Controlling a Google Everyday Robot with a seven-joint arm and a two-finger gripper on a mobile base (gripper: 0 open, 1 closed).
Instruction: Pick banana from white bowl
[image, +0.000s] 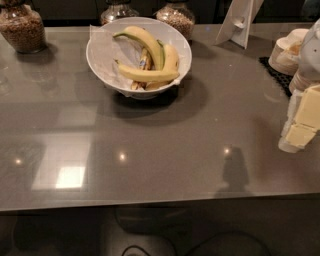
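Note:
The white bowl (100, 60), lined with crinkled white paper, stands at the back middle of the grey counter. The banana (147, 75), slim, nearly straight and all yellow, lies across the front of the bowl. Behind it lie a larger curved banana with a green stem (145, 40) and a shorter plump yellow banana (171, 57), with a brown, overripe banana (144, 62) between them. My gripper (301, 127), white with pale yellow pads, is at the right edge of the view, well above the counter, far to the right of the bowl and holding nothing I can see.
Three glass jars (20, 27) (117, 10) (175, 15) stand along the back. A white card stand (240, 20) is at the back right. Stacked cream paper bowls (287, 50) sit on a black mat (275, 75) behind the gripper. The counter's front edge (150, 202) runs across the bottom.

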